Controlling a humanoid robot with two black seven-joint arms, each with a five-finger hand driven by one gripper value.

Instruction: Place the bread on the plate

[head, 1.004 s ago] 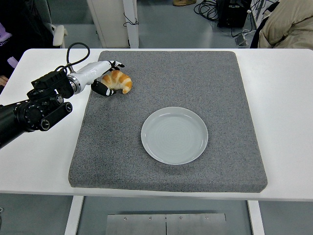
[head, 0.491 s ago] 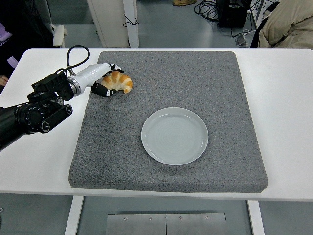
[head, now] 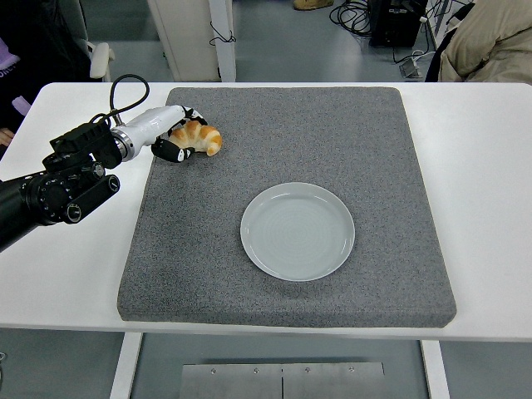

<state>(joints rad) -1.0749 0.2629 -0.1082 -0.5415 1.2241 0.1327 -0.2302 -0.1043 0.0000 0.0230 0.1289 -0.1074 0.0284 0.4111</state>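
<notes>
Left hand point(head: 172, 133) clasps flaky crescent bread point(head: 199, 137); round glossy plate point(head: 298, 230) apart.

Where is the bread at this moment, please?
In the head view, the bread sits at the grey mat's far-left corner, held in the left hand, up-left of the empty plate.

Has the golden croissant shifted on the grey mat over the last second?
Yes, slightly. The golden croissant, in the left hand, has crept toward the grey mat's far-left corner, away from the pale round plate.
</notes>
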